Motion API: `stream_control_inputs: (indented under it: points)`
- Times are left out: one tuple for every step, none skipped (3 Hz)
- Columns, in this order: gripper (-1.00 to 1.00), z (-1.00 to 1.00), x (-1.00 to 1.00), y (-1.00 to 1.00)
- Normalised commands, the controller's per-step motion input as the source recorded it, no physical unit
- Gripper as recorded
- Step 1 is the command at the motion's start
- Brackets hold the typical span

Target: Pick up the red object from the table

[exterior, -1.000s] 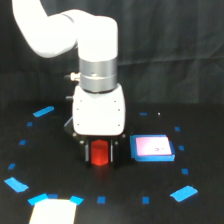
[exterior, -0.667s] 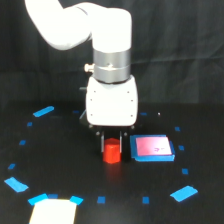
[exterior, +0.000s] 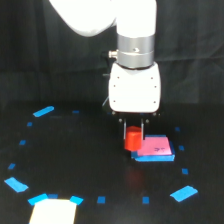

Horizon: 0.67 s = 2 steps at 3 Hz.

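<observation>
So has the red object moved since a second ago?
Yes. The red object, held in the end effector, has risen off the table and shifted toward the pink pad.

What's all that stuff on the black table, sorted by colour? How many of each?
Red: 1, the block in the gripper
Pink with blue border: 1, the pad
White: 1, the sheet
Blue tape pieces: about 13, some too small to be sure
Total: about 16

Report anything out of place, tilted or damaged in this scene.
Nothing stands out. The red object sits upright between the fingers of the tool, apparently lifted off the table, in front of the blue-bordered pad, which lies flat. A pale flat item lies near the bottom edge. No damage is visible.
</observation>
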Motion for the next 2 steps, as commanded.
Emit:
stream_control_inputs:
  points:
    - [-0.89, 1.0, 0.38, -0.14]
    - [-0.98, 1.0, 0.29, -0.11]
